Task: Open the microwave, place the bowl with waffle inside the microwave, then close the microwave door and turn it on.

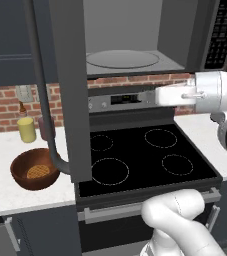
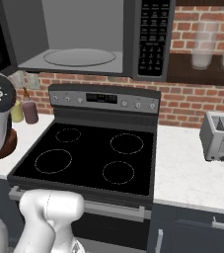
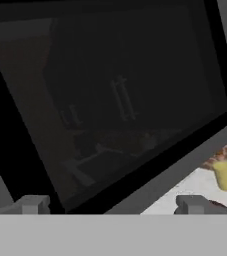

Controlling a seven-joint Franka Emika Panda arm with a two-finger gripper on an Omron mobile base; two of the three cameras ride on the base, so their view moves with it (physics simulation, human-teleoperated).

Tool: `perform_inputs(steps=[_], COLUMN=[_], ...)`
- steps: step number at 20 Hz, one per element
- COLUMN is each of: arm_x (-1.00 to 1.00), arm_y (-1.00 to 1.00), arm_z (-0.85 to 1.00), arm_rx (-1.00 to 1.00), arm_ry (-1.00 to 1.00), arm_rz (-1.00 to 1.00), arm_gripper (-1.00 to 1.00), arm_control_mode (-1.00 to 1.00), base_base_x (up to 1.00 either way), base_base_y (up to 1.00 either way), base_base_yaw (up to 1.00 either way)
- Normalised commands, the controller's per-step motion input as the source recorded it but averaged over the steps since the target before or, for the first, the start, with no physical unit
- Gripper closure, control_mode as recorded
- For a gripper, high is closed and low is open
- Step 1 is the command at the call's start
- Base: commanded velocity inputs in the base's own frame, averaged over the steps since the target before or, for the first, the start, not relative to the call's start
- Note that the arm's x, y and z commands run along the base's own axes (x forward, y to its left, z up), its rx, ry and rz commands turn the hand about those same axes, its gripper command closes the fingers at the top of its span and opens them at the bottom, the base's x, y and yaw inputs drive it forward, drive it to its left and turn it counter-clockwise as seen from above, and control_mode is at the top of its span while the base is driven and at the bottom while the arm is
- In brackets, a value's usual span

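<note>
Microwave (image 1: 135,35) above the stove stands with its one door (image 1: 67,90) swung wide, cavity free to receive the load, while one bowl (image 1: 34,169) holding one waffle (image 1: 38,172) waits on the surface left of the stove. Gripper (image 3: 117,204), jaws spread and grasping nothing, faces the door's dark glass, apparently done with opening.

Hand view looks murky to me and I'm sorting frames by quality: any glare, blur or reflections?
Hand view: the microwave door glass is dark, with faint soft reflections and no glare; the open tool tips look sharp. Base views: evenly lit, the bowl sharp.
</note>
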Motion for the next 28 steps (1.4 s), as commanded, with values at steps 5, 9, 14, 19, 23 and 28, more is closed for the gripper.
perform_inputs(steps=[5, 9, 14, 19, 23, 28], arm_x=[0.39, 0.30, 0.06, 0.00, 0.04, 0.29], arm_y=[-0.01, -0.09, -0.20, -0.35, -0.18, 0.00], arm_z=[0.00, 0.00, -0.10, -0.52, -0.97, -1.00], arm_rx=[-0.15, -0.14, -0.10, -0.01, 0.00, 0.00], arm_ry=[0.43, 0.43, 0.34, 0.07, 0.00, 0.00], arm_rz=[-0.15, -0.20, -0.19, -0.18, -0.14, -0.09], arm_gripper=[-1.00, -1.00, -1.00, -1.00, -1.00, -1.00], arm_control_mode=[-1.00, -1.00, -1.00, -1.00, -1.00, -1.00], base_base_x=[0.00, 0.00, 0.00, 0.00, 0.00, 0.00], base_base_y=[0.00, 0.00, 0.00, 0.00, 0.00, 0.00], base_base_yaw=[0.00, 0.00, 0.00, 0.00, 0.00, 0.00])
